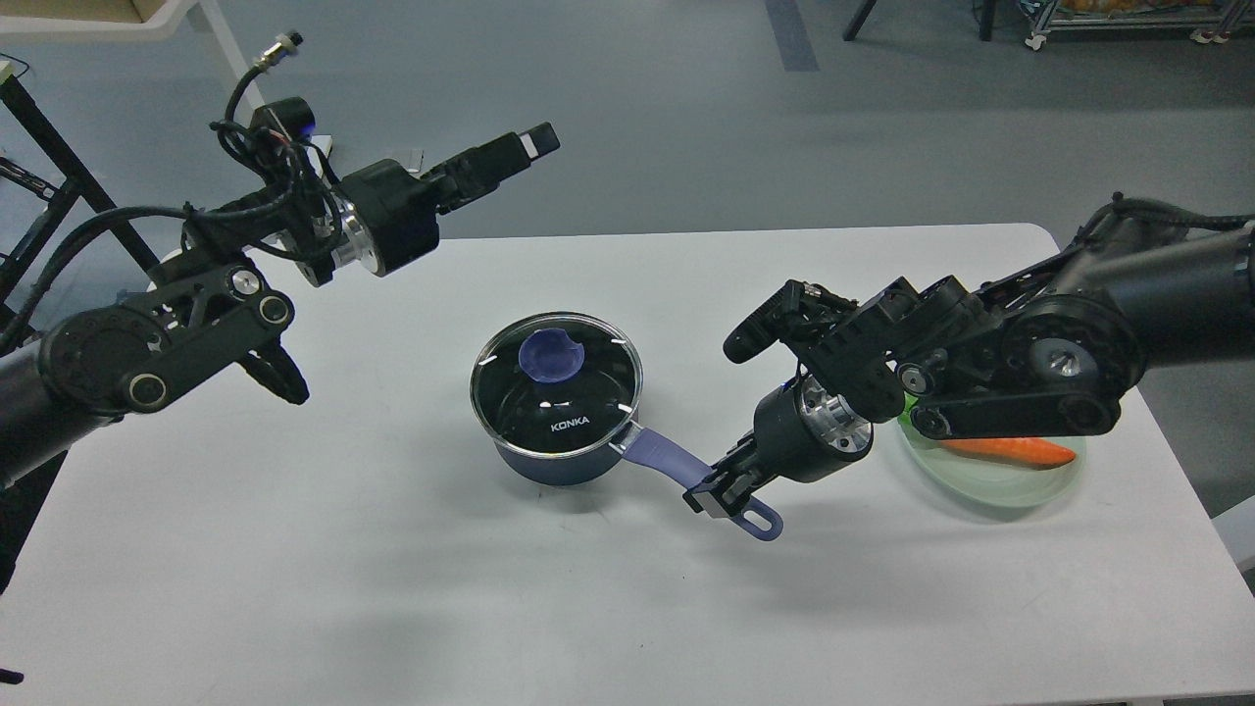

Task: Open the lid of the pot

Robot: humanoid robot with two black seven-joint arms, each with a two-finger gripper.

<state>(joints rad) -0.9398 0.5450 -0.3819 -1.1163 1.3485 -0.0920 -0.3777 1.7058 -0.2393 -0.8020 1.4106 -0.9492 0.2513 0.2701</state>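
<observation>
Bracing pot (564,453) handle, right gripper (719,487) jaws clamped | lid (556,382) seated, unlifted | left gripper (525,147) at 11 o'clock, jaws unreadable

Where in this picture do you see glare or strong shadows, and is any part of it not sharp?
Head view: small white glints sit on the lid near its steel rim; soft shadows lie on the table under the pot and below the right pincer, which is on the handle; the pot, lid and lettering look sharp, with no clear blur.
</observation>
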